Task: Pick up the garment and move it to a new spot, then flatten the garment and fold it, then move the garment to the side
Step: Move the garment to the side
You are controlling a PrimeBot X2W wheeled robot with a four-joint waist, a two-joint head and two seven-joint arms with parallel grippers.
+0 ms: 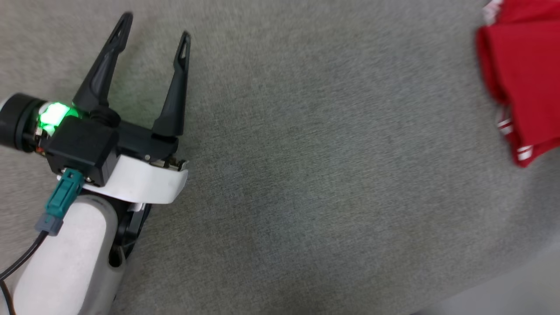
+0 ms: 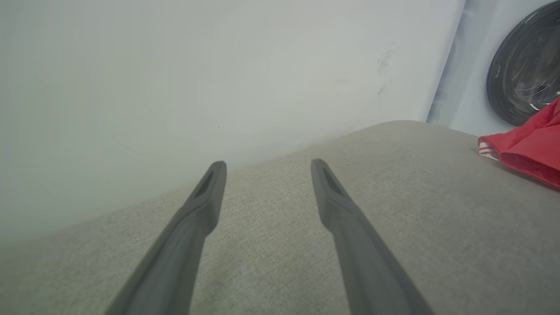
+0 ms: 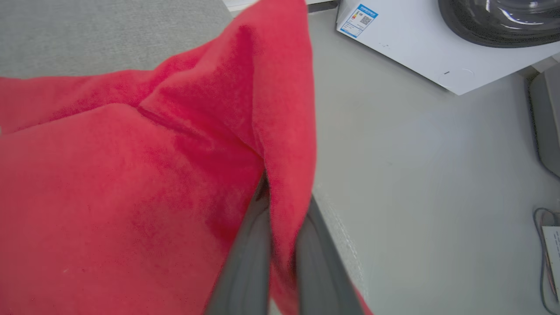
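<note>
right wrist view: garment (image 3: 109, 188) in tool (image 3: 285, 210)

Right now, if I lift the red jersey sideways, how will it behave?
Probably floppy: the red jersey drapes in soft folds around the right gripper, so it should sag and trail. Likely light, held by one pinched fold. It may drag on the woven grey surface.

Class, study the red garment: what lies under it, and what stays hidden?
The garment rests on the grey fabric surface, one fold pinched in the right claw. Anything beneath its folds is covered.
</note>
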